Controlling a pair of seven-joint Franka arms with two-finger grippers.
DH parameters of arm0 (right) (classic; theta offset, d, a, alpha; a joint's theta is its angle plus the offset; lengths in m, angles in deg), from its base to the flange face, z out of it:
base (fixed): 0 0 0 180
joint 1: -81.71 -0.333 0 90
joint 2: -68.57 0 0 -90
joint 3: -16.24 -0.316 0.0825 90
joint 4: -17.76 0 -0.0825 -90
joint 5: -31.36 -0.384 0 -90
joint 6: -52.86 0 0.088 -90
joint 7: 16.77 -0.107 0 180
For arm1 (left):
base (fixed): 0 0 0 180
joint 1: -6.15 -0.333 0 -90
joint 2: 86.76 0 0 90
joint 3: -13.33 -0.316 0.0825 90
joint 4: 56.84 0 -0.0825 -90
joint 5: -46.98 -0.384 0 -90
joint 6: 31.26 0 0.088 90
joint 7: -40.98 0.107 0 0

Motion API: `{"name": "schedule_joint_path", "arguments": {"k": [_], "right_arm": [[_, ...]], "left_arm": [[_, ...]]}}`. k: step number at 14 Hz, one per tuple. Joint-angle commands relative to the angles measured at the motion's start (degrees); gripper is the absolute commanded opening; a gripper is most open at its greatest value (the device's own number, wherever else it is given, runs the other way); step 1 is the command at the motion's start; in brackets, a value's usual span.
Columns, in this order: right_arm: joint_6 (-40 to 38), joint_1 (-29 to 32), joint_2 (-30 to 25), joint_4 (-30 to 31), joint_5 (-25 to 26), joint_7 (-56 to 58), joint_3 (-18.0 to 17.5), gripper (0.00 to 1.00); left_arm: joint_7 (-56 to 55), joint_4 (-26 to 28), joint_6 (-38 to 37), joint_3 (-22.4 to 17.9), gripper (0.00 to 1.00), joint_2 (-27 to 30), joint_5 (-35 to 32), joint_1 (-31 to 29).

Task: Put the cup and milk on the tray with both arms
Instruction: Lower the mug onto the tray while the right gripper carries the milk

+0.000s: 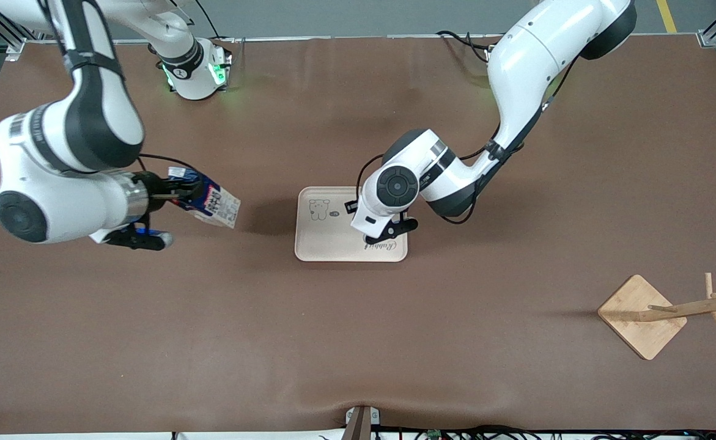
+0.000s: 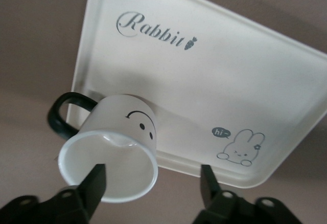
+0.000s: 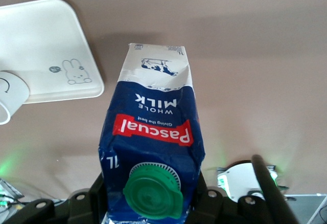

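Blue milk [image 3: 153, 132], cream tray [image 2: 225, 81]

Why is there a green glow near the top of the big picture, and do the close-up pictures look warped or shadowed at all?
Front view: the green glow comes from lights on the right arm's base, spilling onto the brown table. Left wrist view: the small white smiley mug looks oversized and its mouth stretched, and it shades the cream rectangular tray. Right wrist view: the dark blue milk carton tapers away, with its shadow on the table.
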Motion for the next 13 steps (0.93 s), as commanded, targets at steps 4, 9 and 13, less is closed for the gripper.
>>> {"name": "schedule_joint_path", "arguments": {"k": [4, 9, 13], "right_arm": [[4.21, -6.80, 2.57, -0.97, -7.15, -6.98, 0.62, 0.36], [8.70, -11.73, 6.17, -1.05, -7.16, -6.98, 0.62, 0.37], [11.77, -16.81, 8.80, -2.89, -7.07, -12.16, 0.44, 0.37]], "left_arm": [[-0.07, -2.19, -10.33, -1.22, 1.00, 10.11, -1.49, -2.92], [1.93, -2.10, -20.69, -1.23, 1.00, 18.12, -13.70, -6.97], [12.56, -2.10, -23.87, -1.32, 1.00, 22.69, -16.09, -12.68]]}}
